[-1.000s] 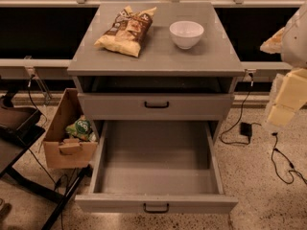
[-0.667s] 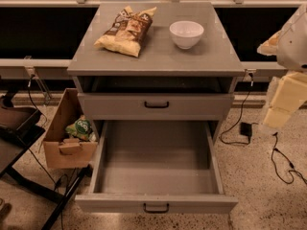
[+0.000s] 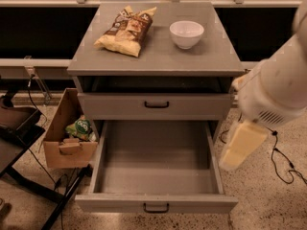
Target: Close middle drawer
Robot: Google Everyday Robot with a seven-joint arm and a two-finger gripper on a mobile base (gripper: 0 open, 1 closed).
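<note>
The middle drawer (image 3: 156, 152) of the grey cabinet is pulled far out toward me. Its plain grey inside is bare, and its small black bar handle (image 3: 156, 207) is on the front panel at the bottom of the view. The uppermost drawer (image 3: 192, 107) above it has a dark gap over its front. The lowest drawer is hidden under the open one. My gripper (image 3: 241, 146) hangs as a cream-coloured piece from the bulky white arm (image 3: 278, 90), just outside the drawer's right wall, about halfway along it. It does not touch the drawer.
A chip bag (image 3: 127, 28) and a white bowl (image 3: 186, 34) sit on the cabinet top (image 3: 158, 56). An open cardboard box (image 3: 64, 147) holding a green packet (image 3: 80, 127) stands left of the cabinet, beside a black stand (image 3: 19, 128). Cables (image 3: 283, 164) lie on the floor at the right.
My arm and gripper have swung in from the right edge toward the drawer's right side and lower. The drawer has not moved.
</note>
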